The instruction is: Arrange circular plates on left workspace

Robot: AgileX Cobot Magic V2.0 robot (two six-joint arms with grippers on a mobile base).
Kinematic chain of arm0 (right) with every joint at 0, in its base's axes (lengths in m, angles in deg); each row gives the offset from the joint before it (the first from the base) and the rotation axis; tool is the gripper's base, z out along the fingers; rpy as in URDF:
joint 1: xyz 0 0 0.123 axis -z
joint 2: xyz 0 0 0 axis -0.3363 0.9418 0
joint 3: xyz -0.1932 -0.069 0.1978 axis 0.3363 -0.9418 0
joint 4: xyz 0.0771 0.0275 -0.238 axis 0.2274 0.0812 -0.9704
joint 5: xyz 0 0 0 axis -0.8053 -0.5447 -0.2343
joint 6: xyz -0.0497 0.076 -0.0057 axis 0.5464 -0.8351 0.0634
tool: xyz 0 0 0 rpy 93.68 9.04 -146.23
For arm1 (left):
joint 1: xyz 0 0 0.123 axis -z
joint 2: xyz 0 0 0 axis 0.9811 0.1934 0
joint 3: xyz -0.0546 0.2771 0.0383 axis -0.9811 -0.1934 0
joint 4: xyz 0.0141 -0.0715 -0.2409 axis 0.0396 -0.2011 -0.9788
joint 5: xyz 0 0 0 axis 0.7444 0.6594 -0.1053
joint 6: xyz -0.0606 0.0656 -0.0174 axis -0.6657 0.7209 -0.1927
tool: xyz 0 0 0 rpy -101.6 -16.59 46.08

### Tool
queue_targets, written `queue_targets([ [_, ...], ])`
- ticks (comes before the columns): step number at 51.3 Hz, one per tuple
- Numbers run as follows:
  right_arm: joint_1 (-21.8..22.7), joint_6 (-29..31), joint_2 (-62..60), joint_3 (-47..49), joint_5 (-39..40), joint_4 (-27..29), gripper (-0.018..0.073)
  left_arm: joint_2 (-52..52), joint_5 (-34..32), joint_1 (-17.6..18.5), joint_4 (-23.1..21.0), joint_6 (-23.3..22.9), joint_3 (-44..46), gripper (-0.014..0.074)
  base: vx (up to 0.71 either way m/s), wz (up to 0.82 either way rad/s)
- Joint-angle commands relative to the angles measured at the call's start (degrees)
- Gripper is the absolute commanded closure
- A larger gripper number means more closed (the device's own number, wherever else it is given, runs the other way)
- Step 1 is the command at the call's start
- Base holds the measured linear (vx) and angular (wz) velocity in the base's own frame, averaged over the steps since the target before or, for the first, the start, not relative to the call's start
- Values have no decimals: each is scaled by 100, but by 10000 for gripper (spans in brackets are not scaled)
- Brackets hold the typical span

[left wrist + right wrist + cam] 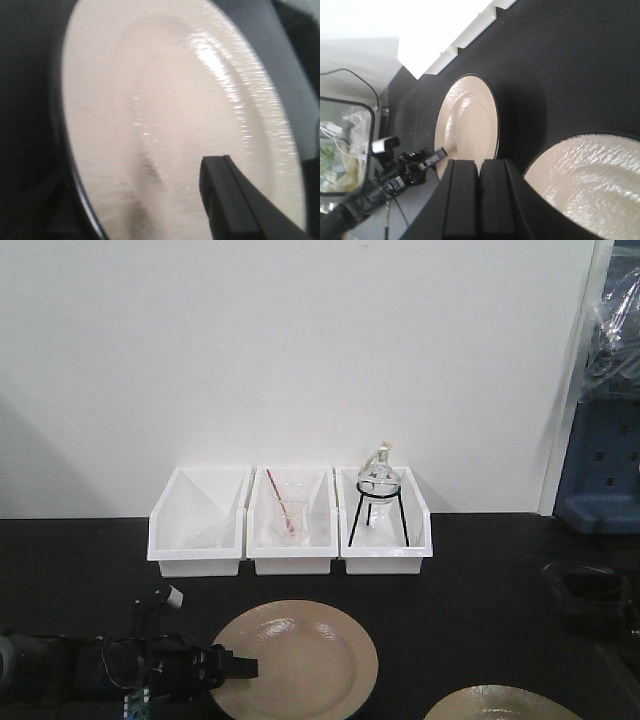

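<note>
Spreading across the whole front view, the black benchtop (480,570) carries everything, with three white bins (290,562) lined up at twelve o'clock against the wall. The nearer plate (310,655) lies flat at six o'clock, tan face up. The second plate (505,705) lies at about five o'clock, well apart from the first and cut off by the frame's edge.

Both plates look stiff, glossy and breakable, probably slick under hard pads and heavy enough to tip if pinched at one spot. The wide rim is the sensible place to take hold, one finger over the top and one under the dark edge.

The left gripper (240,668) sits at the nearer plate's nine o'clock rim. Its jaws look spread, one finger over the glazed face and the rim between them, not yet clamped as far as I can judge. The right gripper (479,200) has its fingers pressed together, holding nothing, with the second plate at its four o'clock.
</note>
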Motion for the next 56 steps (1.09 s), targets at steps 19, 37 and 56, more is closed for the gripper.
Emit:
queue_targets([
  [19,30,813,-211,169,201,-1018,552,-1136,-194,-563,1493,287,169,53,0,0],
  [37,30,-628,-211,169,895,-3603,375,-2283,861,-1050,2212,-798,169,122,0,0],
  [56,36,-2661,-64,169,680,-5059,-10,-2565,1931,-1050,2227,-798,150,256,0,0],
])
